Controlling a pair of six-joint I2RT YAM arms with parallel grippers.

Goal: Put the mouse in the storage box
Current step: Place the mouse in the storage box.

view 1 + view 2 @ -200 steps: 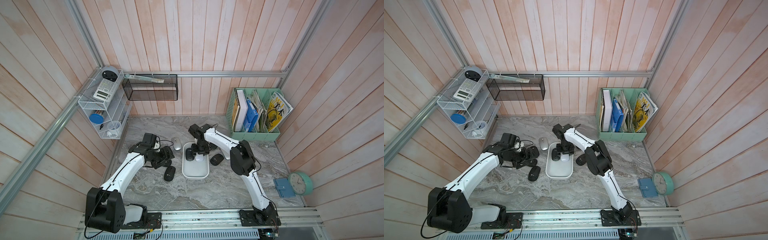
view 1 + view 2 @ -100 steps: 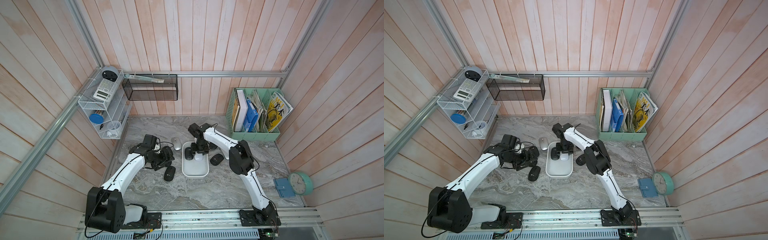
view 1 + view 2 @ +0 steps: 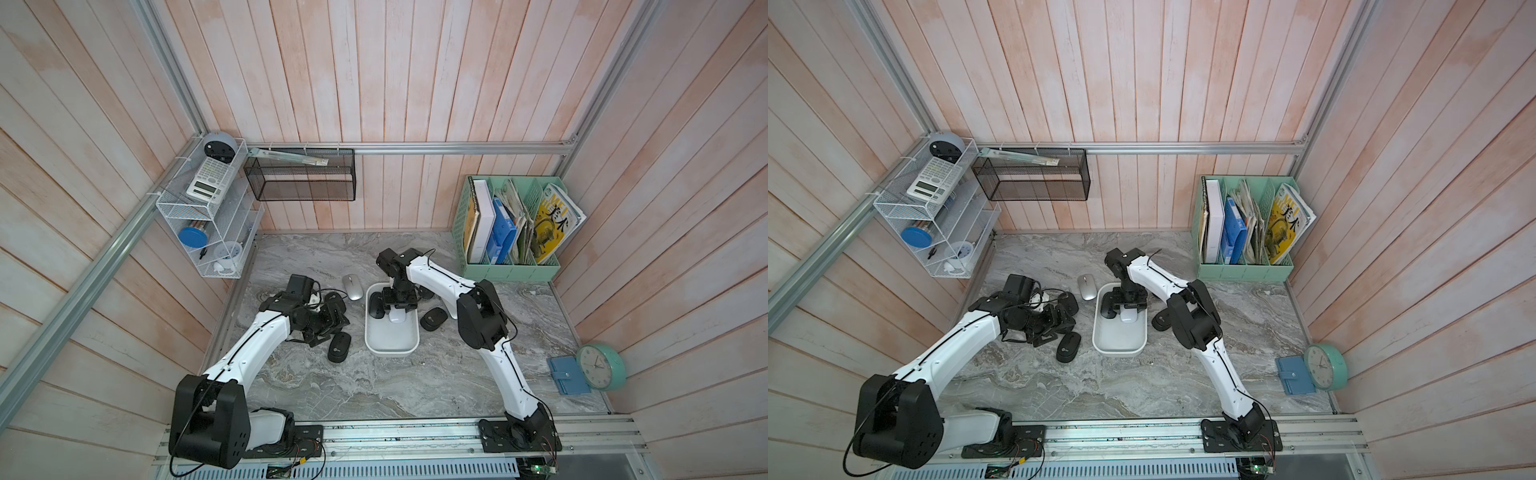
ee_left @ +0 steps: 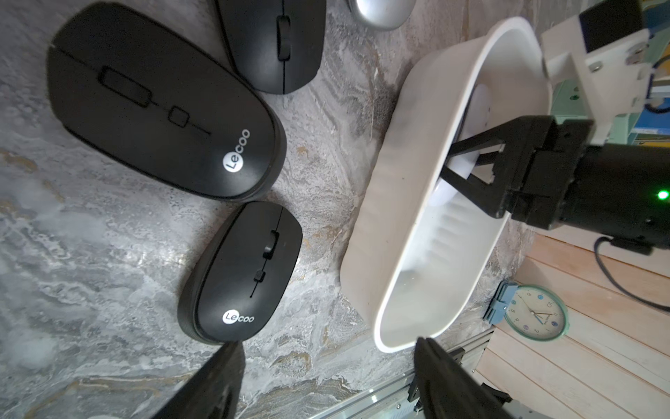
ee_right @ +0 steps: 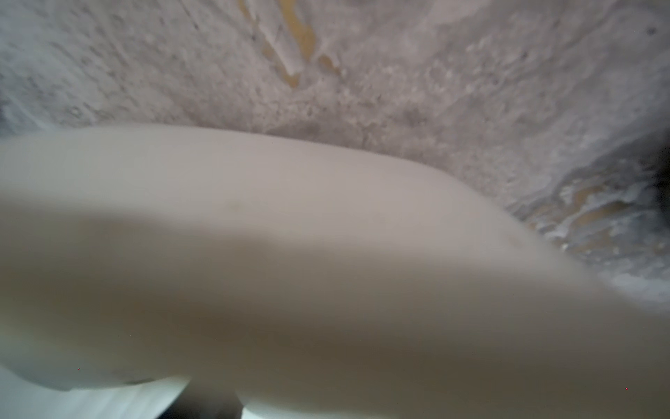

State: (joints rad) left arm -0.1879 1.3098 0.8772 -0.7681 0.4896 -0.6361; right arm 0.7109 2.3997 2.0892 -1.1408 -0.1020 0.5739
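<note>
Jaws of right gripper (image 4: 457, 162) straddle white mouse (image 3: 397, 318) inside box (image 3: 390, 351); left gripper (image 4: 326, 346) hangs beside black mice (image 4: 246, 275), jaws spread, empty.

White plastic storage box (image 3: 390, 353), shallow rounded-rect. tub w/ rolled rim, sat upright & level, w/ a white mouse (image 3: 397, 317) resting inside near its far end, approx. centred, & a black mouse (image 3: 376, 306) just beside it along the box's left wall.

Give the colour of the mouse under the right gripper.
The mouse is white; clearest in a top view.
</note>
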